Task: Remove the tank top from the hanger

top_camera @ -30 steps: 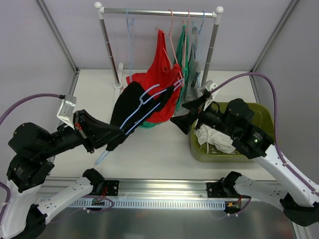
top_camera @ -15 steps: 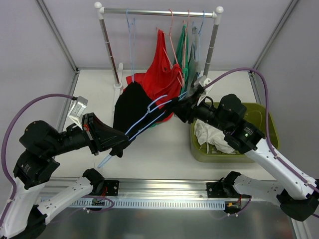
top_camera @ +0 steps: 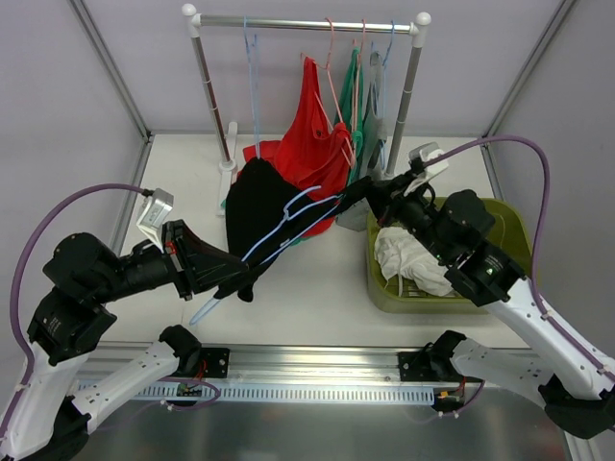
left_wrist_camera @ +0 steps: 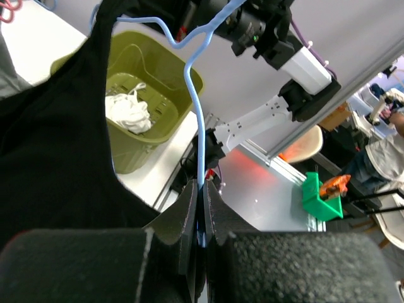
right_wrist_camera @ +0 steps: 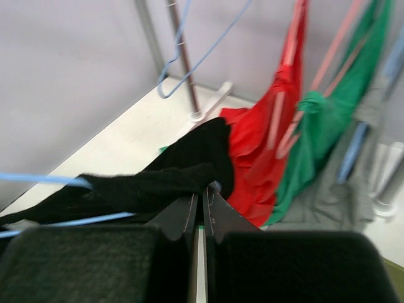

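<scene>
The black tank top (top_camera: 255,206) hangs on a light blue hanger (top_camera: 288,205), held high over the table in front of the rack. My left gripper (top_camera: 238,281) is shut on the hanger's lower end; in the left wrist view the blue wire (left_wrist_camera: 196,113) runs up out of the closed fingertips (left_wrist_camera: 203,189), with the black cloth (left_wrist_camera: 57,145) to the left. My right gripper (top_camera: 348,195) is at the hanger's right end, shut on the tank top's strap (right_wrist_camera: 158,180), which bunches at its tips (right_wrist_camera: 203,189).
Behind stands a clothes rack (top_camera: 307,24) with a red garment (top_camera: 312,144), a green one (top_camera: 351,96) and a grey one (top_camera: 370,163) on hangers. An olive basket (top_camera: 500,226) with white cloth (top_camera: 408,264) sits at the right, under my right arm.
My right gripper came in to the hanger's right end, shut on the black strap, then drew back to the right. My left gripper and the hanger shifted slightly right.
</scene>
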Robot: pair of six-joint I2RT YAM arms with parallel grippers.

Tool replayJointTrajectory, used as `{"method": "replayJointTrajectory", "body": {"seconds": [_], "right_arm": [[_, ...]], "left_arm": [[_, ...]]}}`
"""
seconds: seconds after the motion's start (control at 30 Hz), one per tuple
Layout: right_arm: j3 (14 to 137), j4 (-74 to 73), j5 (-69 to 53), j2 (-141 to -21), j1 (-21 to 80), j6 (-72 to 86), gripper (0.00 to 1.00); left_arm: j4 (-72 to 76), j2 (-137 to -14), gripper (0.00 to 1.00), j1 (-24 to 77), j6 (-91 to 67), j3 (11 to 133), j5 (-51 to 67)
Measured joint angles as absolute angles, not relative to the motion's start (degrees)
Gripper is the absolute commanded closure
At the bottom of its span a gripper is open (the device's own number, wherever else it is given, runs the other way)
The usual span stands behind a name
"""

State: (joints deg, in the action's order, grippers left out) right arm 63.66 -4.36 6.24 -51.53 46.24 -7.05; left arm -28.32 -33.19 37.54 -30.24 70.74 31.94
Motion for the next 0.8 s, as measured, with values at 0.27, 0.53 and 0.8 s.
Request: {"method": "replayJointTrajectory", "body": {"seconds": [0.27, 0.53, 0.8], "right_arm": [[65.47, -5.93, 11.53, -52.45, 40.36, -9.39, 1.00], [65.56, -7.44, -1.32, -53.69, 39.79, -8.67, 1.00], [61.30, -5.82, -21.08, -46.13, 39.77, -2.96, 1.00]], "left_arm": [[-29.93, -31.48, 1.00, 37.54, -26.96, 70.94, 36.49], [-30.30, -29.08, 1.00, 37.54, -24.40, 79.26, 37.41], [-14.31, -34.22, 1.00, 37.50, -23.46, 77.25, 36.80]]}}
